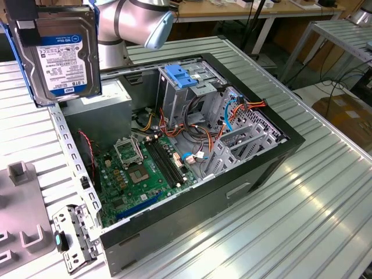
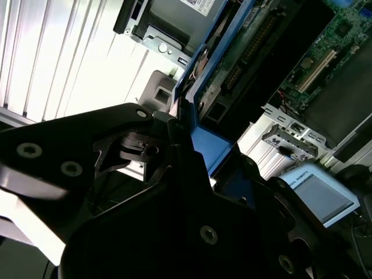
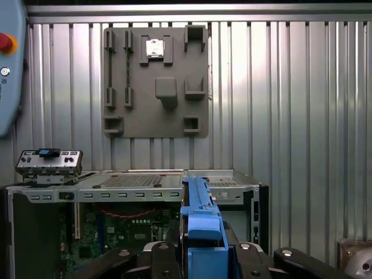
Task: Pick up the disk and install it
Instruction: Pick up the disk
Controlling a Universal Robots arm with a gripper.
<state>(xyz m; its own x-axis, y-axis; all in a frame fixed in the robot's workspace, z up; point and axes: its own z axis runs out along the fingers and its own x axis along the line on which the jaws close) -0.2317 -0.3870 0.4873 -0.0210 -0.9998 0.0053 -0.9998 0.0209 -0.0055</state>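
Observation:
The disk [image 1: 61,58], a silver hard drive with a white-and-blue label in a bright blue bracket, hangs in the air at the exterior view's upper left, above the case's corner and the grey power-supply box [image 1: 110,99]. My gripper [image 1: 26,26] is shut on its top edge. In both wrist views the black fingers [image 3: 256,258] clamp the blue bracket [image 3: 200,224] [image 2: 212,145] from both sides. Below lies the open computer case [image 1: 279,151] with its green motherboard [image 1: 145,168] and a metal drive cage topped by a blue latch [image 1: 183,75].
A grey fixture plate [image 1: 17,197] lies on the ribbed metal table at the exterior view's left, also seen as the plate [image 3: 156,81] in the first wrist view. A small metal bracket [image 1: 72,235] sits by the case's near corner. Coloured cables [image 1: 232,110] cross the case interior.

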